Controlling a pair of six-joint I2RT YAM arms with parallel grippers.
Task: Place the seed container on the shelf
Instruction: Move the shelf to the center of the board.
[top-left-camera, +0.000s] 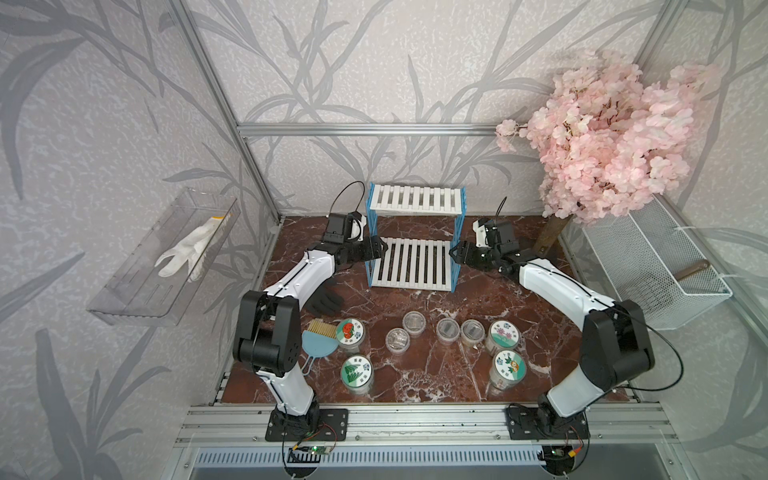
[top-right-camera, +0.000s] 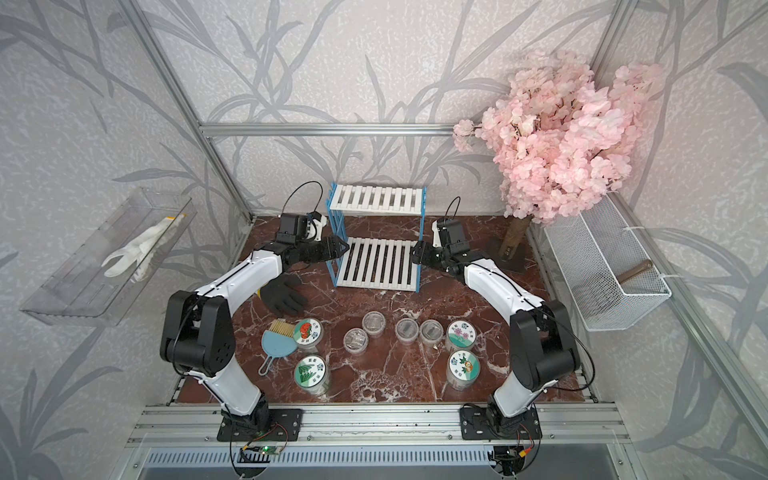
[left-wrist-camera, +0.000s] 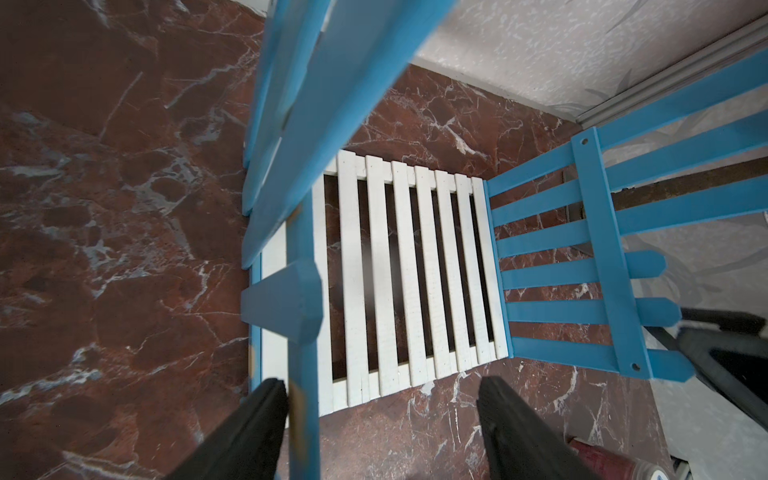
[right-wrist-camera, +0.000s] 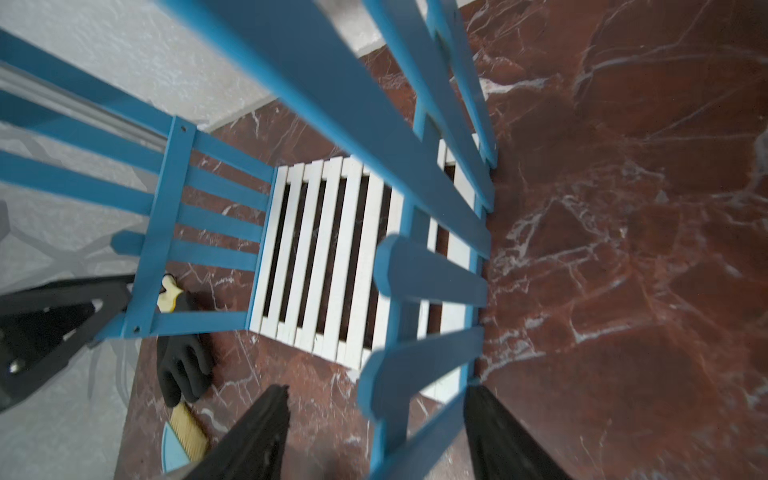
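Note:
The shelf, white slatted tiers in blue picket side frames, stands at the back of the table in both top views. Both tiers are bare. My left gripper is at its left frame and my right gripper at its right frame. In the left wrist view the left gripper is open, with a blue post just inside one finger. In the right wrist view the right gripper is open around a blue picket. Several seed containers, picture-lidded jars and small clear tubs, sit on the table in front.
A black glove lies under my left arm, with a brush and blue dustpan nearer the front. A pink blossom tree and white wire basket stand at the right. A clear wall tray holds a white glove.

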